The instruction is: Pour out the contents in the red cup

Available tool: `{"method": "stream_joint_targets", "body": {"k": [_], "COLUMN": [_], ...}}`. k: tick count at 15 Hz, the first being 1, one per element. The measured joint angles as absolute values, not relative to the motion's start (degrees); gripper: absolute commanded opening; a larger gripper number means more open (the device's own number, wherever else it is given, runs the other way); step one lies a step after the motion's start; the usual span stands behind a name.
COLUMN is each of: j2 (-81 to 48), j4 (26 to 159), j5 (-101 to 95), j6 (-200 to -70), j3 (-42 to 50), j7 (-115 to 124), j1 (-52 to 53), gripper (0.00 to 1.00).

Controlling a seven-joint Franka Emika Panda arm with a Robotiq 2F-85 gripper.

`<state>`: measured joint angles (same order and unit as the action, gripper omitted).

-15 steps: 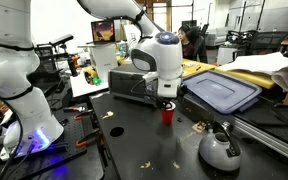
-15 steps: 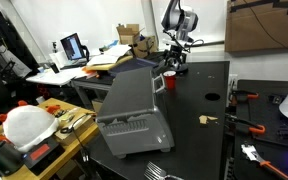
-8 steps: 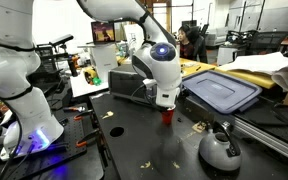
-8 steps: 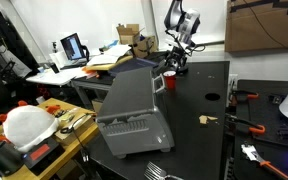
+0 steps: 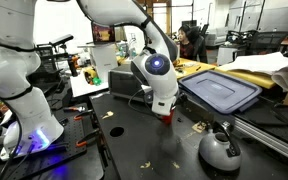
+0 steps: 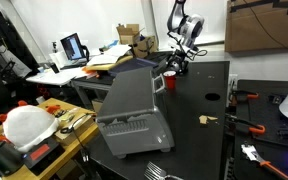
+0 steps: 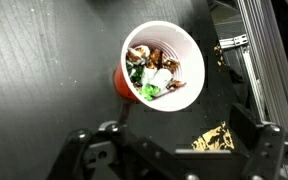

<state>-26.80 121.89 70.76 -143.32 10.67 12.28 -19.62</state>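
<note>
Looking down from my wrist, I see the red cup (image 7: 159,62) standing upright with its mouth open to me, and the contents (image 7: 152,72) are inside it: a small heap of brown, green and whitish bits that fills only the bottom. In both exterior views the cup (image 6: 168,79) stands on the black table (image 5: 134,145), just beside the grey toaster oven (image 5: 122,86) and near one of its corners, apart from it and not touching. My gripper (image 7: 174,140) hangs close above the cup with its jaws spread as wide as they go, and it has hold of nothing; in the wrist view the two fingers (image 7: 89,150) stand low at either side, and the cup is ahead of them, not between them. A few pale crumbs (image 7: 212,138) lie on the table, farther from the oven than the cup is. I judge that this is the approach step, so the grasp and the pouring are not yet done. The next move, I think, calls for coming lower and a little forward until the cup wall is between the fingers, then closing softly, because thin plastic can bend or slip. After that I should lift it away from the oven and tilt it over bare table.
</note>
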Motion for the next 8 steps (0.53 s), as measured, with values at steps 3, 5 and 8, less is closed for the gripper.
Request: {"method": "stream_joint_targets", "body": {"k": [3,5,8], "j2": [-26.87,-26.88,-26.94], "j4": [123.35,124.36,125.92], "j5": [71.05,71.33,73.48], "j6": [-143.11,-142.79,-141.58], "j3": [11.55,12.07,12.28], "j7": [11.44,11.05,9.26], "j1": [-19.67,-19.85,-20.30], "gripper": [1.00,1.00,1.00]}}
